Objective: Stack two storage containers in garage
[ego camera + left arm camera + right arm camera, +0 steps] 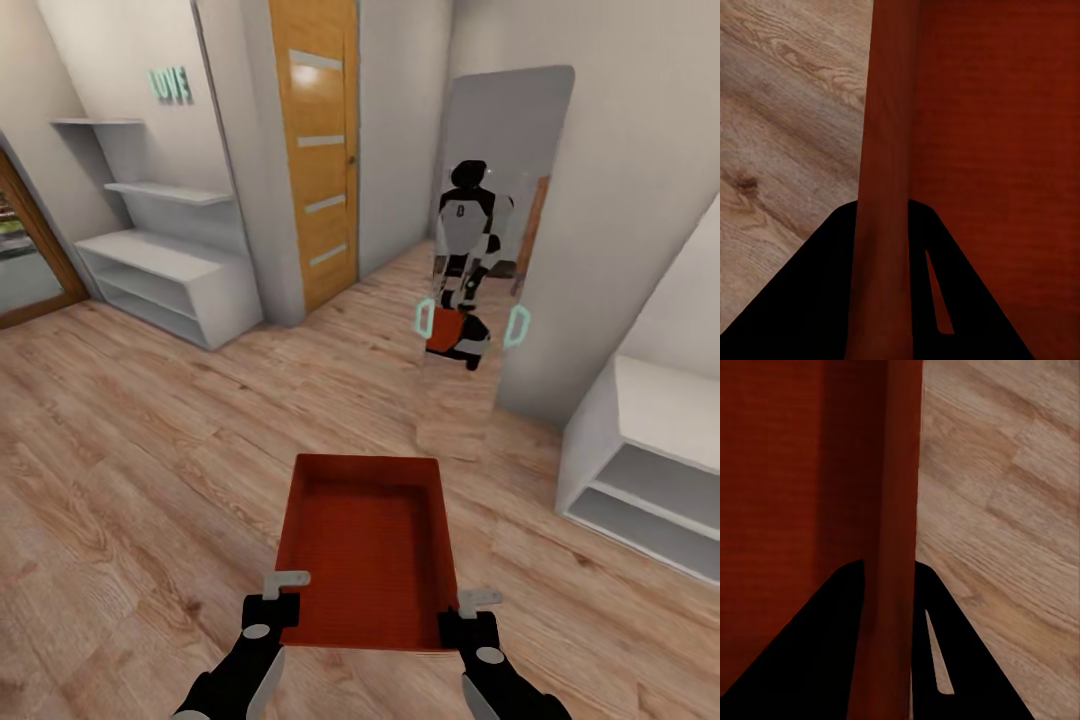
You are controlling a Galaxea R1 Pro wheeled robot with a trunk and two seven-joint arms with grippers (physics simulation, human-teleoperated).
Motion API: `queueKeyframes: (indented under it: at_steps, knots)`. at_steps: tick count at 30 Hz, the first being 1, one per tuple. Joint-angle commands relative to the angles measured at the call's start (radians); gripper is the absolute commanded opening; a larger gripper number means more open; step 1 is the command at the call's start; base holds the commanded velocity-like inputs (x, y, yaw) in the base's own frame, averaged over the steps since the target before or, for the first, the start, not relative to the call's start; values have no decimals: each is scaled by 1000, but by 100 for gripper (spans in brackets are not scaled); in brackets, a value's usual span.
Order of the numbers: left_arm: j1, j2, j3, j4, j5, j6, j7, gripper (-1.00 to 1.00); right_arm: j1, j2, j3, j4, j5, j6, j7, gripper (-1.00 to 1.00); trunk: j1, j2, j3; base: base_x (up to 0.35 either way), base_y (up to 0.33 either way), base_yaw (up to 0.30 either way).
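Left hand (pixel 287 590) and right hand (pixel 470 612) pinch the storage container's (pixel 368 545) side walls.

Home hallway, wood-plank floor (pixel 150 470), timber door (pixel 318 150), white shelves (pixel 160 250), tall wall mirror (pixel 500 200)

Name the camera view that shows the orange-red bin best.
The head view: the whole bin shows there, open top, held at its near corners by the left gripper and right gripper. Each wrist view shows just one thin side wall between dark fingers.
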Motion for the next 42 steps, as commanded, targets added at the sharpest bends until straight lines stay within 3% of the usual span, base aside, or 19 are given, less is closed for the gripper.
queueKeyframes:
  at_steps: [1, 22, 42]
  knots:
    - [0, 0, -18, 49, -9, 3, -27, -100, -3, -33, 6, -4, 3, 1, -6, -100, 0, 0, -1, 142, 0, 148]
    - [0, 0, -18, 49, -9, 2, -26, -100, -3, -34, 6, -5, 3, 1, -4, -100, 0, 0, -1, 17, 0, 24]
    - [0, 0, -18, 49, -9, 2, -26, -100, -3, -33, 6, -3, 3, 2, -6, -100, 0, 0, -1, 0, 0, 239]
